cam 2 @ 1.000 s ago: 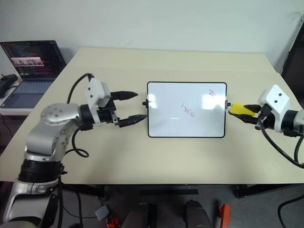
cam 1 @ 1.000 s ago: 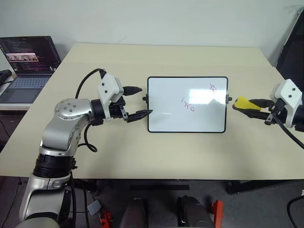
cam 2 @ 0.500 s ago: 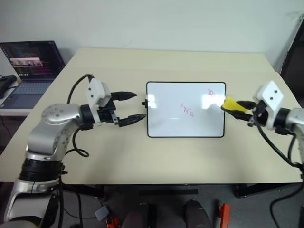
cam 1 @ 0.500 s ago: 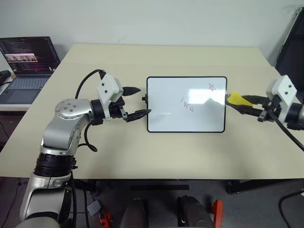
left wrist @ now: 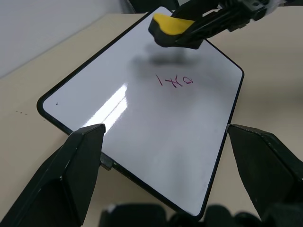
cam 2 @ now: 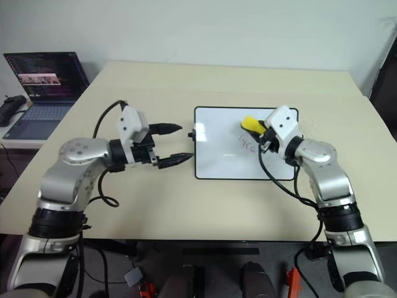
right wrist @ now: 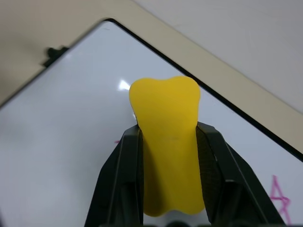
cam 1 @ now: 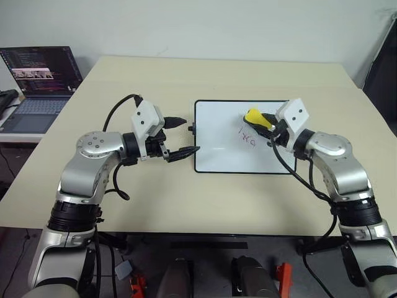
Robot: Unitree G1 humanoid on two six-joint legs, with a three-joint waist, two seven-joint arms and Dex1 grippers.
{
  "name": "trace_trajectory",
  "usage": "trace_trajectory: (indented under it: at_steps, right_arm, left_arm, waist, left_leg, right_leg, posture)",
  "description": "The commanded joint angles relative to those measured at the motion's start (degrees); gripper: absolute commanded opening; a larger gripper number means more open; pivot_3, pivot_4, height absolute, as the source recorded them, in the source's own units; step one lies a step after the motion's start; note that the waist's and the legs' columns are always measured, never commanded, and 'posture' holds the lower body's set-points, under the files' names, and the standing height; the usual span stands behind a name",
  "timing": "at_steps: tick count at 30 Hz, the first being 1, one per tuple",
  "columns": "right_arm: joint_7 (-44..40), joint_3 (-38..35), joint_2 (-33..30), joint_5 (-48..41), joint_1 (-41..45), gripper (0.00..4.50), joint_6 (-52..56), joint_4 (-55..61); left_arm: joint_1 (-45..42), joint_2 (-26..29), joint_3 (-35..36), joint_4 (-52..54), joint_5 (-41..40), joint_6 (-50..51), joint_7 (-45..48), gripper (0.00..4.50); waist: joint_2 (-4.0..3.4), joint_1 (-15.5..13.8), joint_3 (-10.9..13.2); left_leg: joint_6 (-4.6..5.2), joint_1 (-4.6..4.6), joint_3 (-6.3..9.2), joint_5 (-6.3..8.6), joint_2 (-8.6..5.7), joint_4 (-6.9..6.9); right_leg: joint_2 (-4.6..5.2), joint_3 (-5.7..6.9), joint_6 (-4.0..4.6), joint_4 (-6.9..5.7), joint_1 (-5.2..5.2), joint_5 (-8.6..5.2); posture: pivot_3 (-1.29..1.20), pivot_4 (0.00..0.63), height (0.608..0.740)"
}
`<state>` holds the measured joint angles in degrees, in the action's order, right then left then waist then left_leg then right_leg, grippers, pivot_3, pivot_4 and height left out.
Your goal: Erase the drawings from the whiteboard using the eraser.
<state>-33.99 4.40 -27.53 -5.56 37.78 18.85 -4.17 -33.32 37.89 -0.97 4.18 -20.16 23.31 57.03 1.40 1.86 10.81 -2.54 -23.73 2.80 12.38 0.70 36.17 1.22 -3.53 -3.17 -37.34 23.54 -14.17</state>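
1. Resting flat on the beige desk point(cam 1: 217, 198): the whiteboard point(cam 1: 217, 155), near the middle, black frame all round, small black knob on its left edge.
2. Held over the upper middle of the board: the eraser point(cam 1: 254, 117), bright yellow, pinched between the 2 black fingers of the right pincer point(cam 1: 263, 121), which reaches in from the board's right side.
3. From the right wrist view: eraser point(right wrist: 168, 142) squeezed on both sides by the fingers point(right wrist: 118, 179), its rounded end sticking out past the tips, white board surface behind it.
4. Contact between eraser and board: cannot tell; a soft shadow lies on the white surface just beneath the block in the left wrist view.
5. Marked on the board: the drawings, a short row of red scribbles point(left wrist: 174, 81) just below the eraser, and a pink star outline point(right wrist: 280, 198) seen in the right wrist view close to the right pincer's own finger.
6. Just beside the board's left edge: the left pincer point(cam 1: 180, 135), spread wide, holding nothing, 1 fingertip by the knob and the other by the lower left edge.
7. Off the desk's far left corner: an open laptop point(cam 1: 37, 84), screen lit.
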Motion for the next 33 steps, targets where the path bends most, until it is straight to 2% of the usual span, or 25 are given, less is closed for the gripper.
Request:
trace_trajectory:
  at_steps: [1, 5, 12, 15, 18, 22, 28, 33]
  right_arm:
    - [3.9, 0.83, 2.35, 3.11, 2.97, 1.14, -3.32, -3.8]
    - [2.92, 6.55, 2.26, 9.02, 2.91, 1.14, -3.17, -7.92]
    - [-7.36, 13.83, 0.66, 9.46, -2.61, 1.14, 2.04, -2.9]
    - [-8.97, 14.15, 0.33, 9.19, -3.93, 1.14, 3.19, -0.88]
    - [-7.34, 12.73, 0.56, 9.75, -3.4, 1.14, 3.13, -1.67]
    - [1.3, 8.57, 0.44, 12.27, 0.37, 1.14, 0.4, -8.38]
    - [7.93, 5.93, -0.8, 14.7, 2.49, 1.14, -2.74, -14.49]
    - [2.66, 7.99, -0.26, 12.39, -1.23, 1.14, -2.41, -8.0]
  left_arm:
    - [-0.37, 0.18, 0.47, 1.95, -0.5, -0.57, 0.17, 4.5]
    - [0.14, 0.28, 0.67, 2.9, -0.74, -0.13, -0.13, 4.5]
    - [1.13, 0.71, 1.27, 3.95, -0.89, 0.27, -0.49, 4.5]
    - [1.11, 0.69, 1.31, 4.19, -0.87, 0.42, -0.64, 4.5]
    - [1.04, 0.61, 1.29, 4.25, -0.85, 0.46, -0.68, 4.5]
    - [0.33, 0.17, 0.81, 3.46, -0.58, 0.19, -0.67, 4.5]
    - [-0.44, -0.12, 0.46, 2.57, -0.39, -0.2, -0.34, 4.5]
    - [-1.76, -0.46, 0.13, 1.99, -0.45, -0.41, 0.06, 4.5]
  waist:
    - [0.0, 0.14, 0.0]
    - [0.0, 0.17, 0.0]
    - [0.09, 0.51, -0.07]
    - [0.09, 0.61, -0.07]
    - [0.09, 0.74, -0.07]
    - [0.09, 1.02, -0.07]
    - [0.21, 0.91, -0.15]
    - [0.26, 0.93, -0.18]
  left_leg:
    - [0.0, 0.0, 0.0, 0.0, 0.01, 0.0]
    - [0.0, 0.03, -0.01, 0.0, -0.01, 0.0]
    - [0.0, 0.78, -0.06, 0.0, 0.0, -0.02]
    - [0.02, 0.85, -0.07, -0.03, 0.01, 0.02]
    - [0.05, 0.87, -0.07, -0.07, 0.01, 0.08]
    - [0.05, 0.86, -0.09, -0.08, 0.01, 0.1]
    - [0.04, 0.85, -0.09, -0.1, 0.01, 0.2]
    - [0.04, 0.85, -0.11, -0.1, 0.01, 0.21]
  right_leg:
    - [-0.01, 0.0, 0.01, -0.02, 0.0, 0.0]
    - [0.0, -0.02, 0.02, -0.2, 0.04, -0.01]
    - [-0.03, -0.09, 0.07, -0.56, -0.45, -0.2]
    - [-0.07, -0.14, -0.04, -0.69, -0.46, -0.31]
    - [-0.08, -0.16, -0.05, -0.75, -0.46, -0.26]
    - [-0.08, -0.18, -0.07, -0.75, -0.46, -0.23]
    - [-0.08, -0.19, -0.09, -0.71, -0.51, -0.17]
    - [-0.08, -0.22, -0.11, -0.72, -0.51, -0.16]
  posture:
    - [0.0, 0.15, 0.74]
    - [0.0, 0.15, 0.74]
    - [0.0, 0.15, 0.74]
    - [0.0, 0.15, 0.74]
    - [0.0, 0.15, 0.74]
    - [0.0, 0.15, 0.74]
    - [0.0, 0.15, 0.74]
    - [0.0, 0.15, 0.74]
